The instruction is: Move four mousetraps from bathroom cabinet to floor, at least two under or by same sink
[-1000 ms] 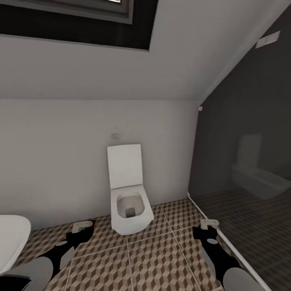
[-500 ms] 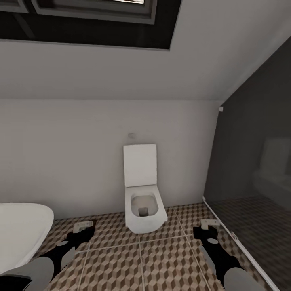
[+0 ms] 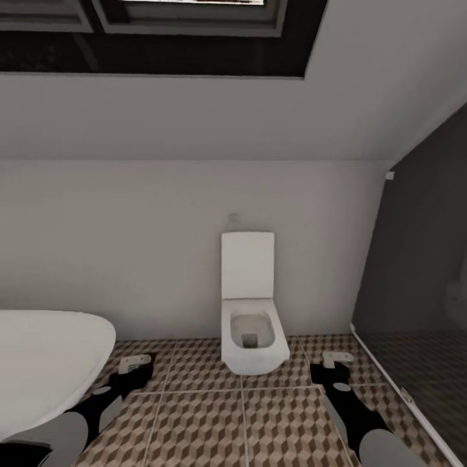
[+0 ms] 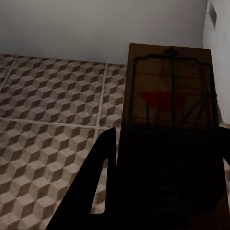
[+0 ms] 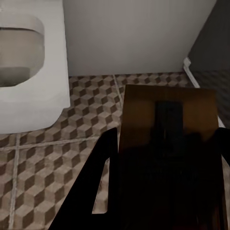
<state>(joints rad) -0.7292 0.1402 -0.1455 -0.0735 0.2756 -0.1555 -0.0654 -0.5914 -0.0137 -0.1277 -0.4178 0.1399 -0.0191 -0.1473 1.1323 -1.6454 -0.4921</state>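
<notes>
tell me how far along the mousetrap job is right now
Midway, it seems. Each hand carries a mousetrap: the left hand grips one, the right hand another, so both have left the cabinet. No trap lies on the bathroom floor in view. The robot faces the toilet, with a sink at its left. Still left: setting these down by the sink.

Head view facing toilet (image 3: 251,324), wrist views close above (shared) tiled floor (image 4: 52,120)

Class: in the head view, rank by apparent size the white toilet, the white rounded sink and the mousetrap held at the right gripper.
1. White rounded sink, though cut off by the frame edge.
2. White toilet.
3. Small tan mousetrap at the right gripper.
</notes>
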